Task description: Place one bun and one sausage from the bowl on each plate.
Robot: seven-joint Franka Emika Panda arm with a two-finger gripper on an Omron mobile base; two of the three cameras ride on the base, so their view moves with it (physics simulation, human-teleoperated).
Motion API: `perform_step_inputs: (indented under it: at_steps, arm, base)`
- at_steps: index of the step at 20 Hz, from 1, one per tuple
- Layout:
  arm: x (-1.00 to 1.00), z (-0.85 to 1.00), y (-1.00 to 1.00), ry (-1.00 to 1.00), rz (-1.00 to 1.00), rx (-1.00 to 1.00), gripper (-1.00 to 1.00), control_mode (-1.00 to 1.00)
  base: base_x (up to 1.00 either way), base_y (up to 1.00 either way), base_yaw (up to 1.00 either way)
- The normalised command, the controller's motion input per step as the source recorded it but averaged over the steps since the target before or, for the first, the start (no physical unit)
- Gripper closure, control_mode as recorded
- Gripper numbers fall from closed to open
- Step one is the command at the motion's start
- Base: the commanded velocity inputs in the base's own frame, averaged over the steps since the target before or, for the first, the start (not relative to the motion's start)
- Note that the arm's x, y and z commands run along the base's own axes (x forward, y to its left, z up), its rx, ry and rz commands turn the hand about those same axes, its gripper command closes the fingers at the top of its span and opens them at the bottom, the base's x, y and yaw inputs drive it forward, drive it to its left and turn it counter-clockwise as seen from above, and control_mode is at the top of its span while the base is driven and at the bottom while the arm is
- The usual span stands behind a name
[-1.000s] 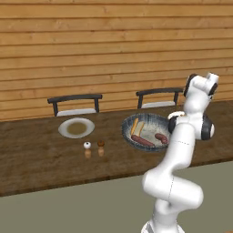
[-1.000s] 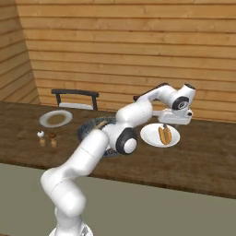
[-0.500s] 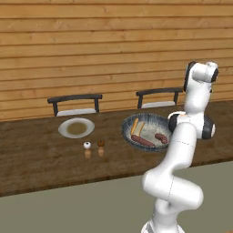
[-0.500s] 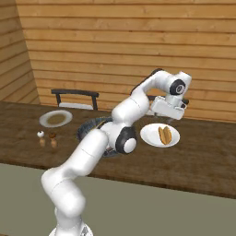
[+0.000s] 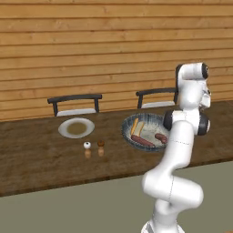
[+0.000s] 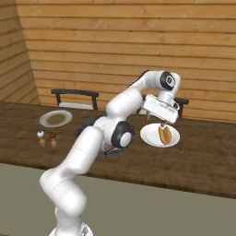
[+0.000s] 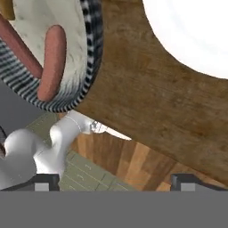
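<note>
Worktop (image 5: 41, 159): long dark wooden surface before the plank wall, two dark chairs (image 5: 75, 103) behind it; unchanged from a second ago.
Arm: in the left base view it now stands about as tall as a second ago, its upper joint above the chair back as before, only slightly further left.
Bowl (image 5: 129, 135): dark grey-blue, right of the worktop's middle, same place as before; in it lie a pale bun (image 5: 135, 129) at the left and two sausages (image 5: 142, 141) toward the front and right. The hand view shows its striped rim (image 7: 91, 53) with a sausage inside.
Right plate (image 6: 148, 135): white, just right of the bowl, carrying a bun with no sausage in it; the food lies there as it did a second ago.
Left plate (image 5: 63, 129): white with tan centre, well left of the bowl, bare as before.
Gripper (image 6: 162, 123): raised above the right plate, fingers spread wide and holding nothing; a second ago it was at about the same height.
Shakers (image 5: 87, 149): one white-topped and one brown-topped, side by side in front of the left plate, unmoved.
</note>
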Motion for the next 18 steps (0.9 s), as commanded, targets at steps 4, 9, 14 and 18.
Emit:
perform_step_inputs:
  at_steps: [4, 9, 14, 18]
  arm:
    - [-0.58, 0.18, 0.05, 0.28, 0.07, 0.09, -1.0, -1.0]
    - [-0.22, 0.21, 0.74, -0.71, 0.07, -0.14, -1.0, -1.0]
    - [0.06, 0.0, 1.0, -0.51, 0.01, -0.24, -1.0, -1.0]
    - [0.09, -0.05, 0.98, -0.03, -0.01, -0.21, -1.0, -1.0]
  base:
    - [0.0, 0.0, 0.0]
    - [0.0, 0.0, 0.0]
    - [0.0, 0.0, 0.0]
    - [0.0, 0.0, 0.0]
